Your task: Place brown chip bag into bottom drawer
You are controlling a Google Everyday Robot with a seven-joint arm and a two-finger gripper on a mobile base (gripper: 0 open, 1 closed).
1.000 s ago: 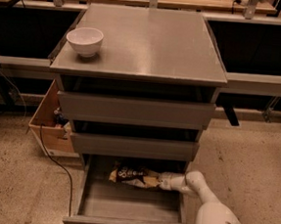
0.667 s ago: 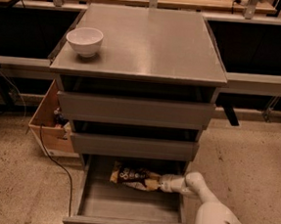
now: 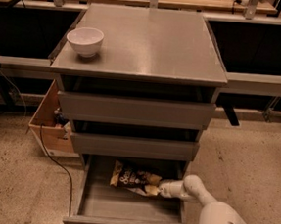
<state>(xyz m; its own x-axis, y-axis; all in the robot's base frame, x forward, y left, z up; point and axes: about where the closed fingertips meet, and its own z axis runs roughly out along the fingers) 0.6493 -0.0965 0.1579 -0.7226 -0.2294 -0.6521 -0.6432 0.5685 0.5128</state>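
Rounded white arm [image 3: 221,223] ends in a pale claw [image 3: 163,188] inside bottom drawer [image 3: 122,209].

Flat grey metal cabinet top [image 3: 151,46]: carries one round white bowl [image 3: 85,41], near the left edge toward the front corner.

Speckled beige floor [image 3: 6,181]: cabinet stands on it. Open cardboard box [image 3: 48,125] sits just left of the cabinet, with a thin black cable [image 3: 59,168] trailing beside it.

Bottom drawer [image 3: 122,205] pulled out; its grey tray carries the brown chip bag [image 3: 132,177] at the back. White gripper [image 3: 162,188] is inside the drawer, at the bag's right end.

Gripper [image 3: 164,188] low, right of centre, on outstretched white arm [image 3: 206,203].
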